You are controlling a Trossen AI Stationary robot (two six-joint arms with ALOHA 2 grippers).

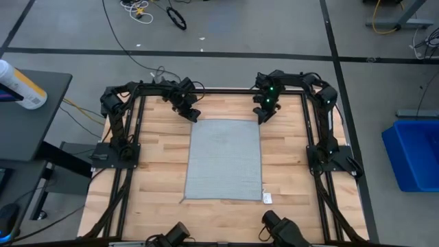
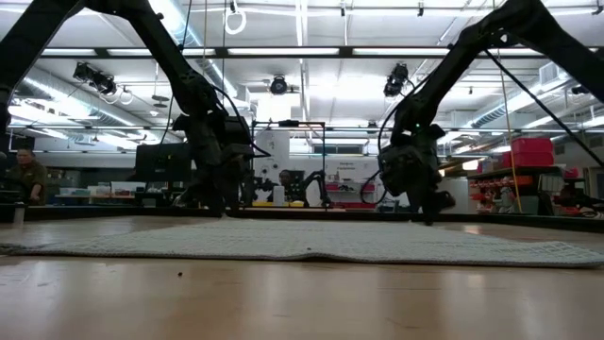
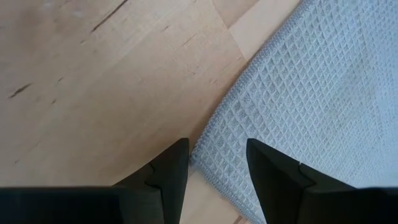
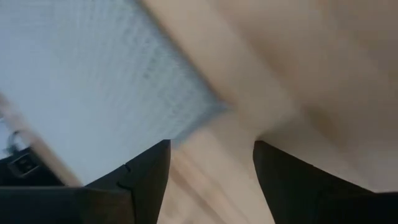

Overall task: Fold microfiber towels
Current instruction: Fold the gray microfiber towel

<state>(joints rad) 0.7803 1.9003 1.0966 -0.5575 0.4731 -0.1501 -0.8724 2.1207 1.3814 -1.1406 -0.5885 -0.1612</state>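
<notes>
While 1 microfiber towel [image 1: 225,160] lies spread flat in the centre of the high view, a light grey-blue ribbed rectangle on a pale wooden table [image 1: 158,171], 2 dark robot arms reach toward the 2 corners along its upper edge. At upper left of the towel sits the left gripper [image 1: 190,112]; its wrist view shows the 2 fingers [image 3: 169,168] parted with a towel corner lying between them, nothing pinched yet. At upper right of the towel sits the right gripper [image 1: 263,112], its fingers [image 4: 146,171] also spread wide and empty, the towel corner just ahead of them over bare wood. Both grippers appear placed at matching corners so that they can lift that edge together and carry it toward the lower edge, which would make the first fold. The towel looks flat and unfolded, so the task seems to be at its start. 1 small white tag [image 1: 267,198] marks the towel's lower right corner. From table height the towel [image 2: 311,242] reads as a low, flat strip.
</notes>
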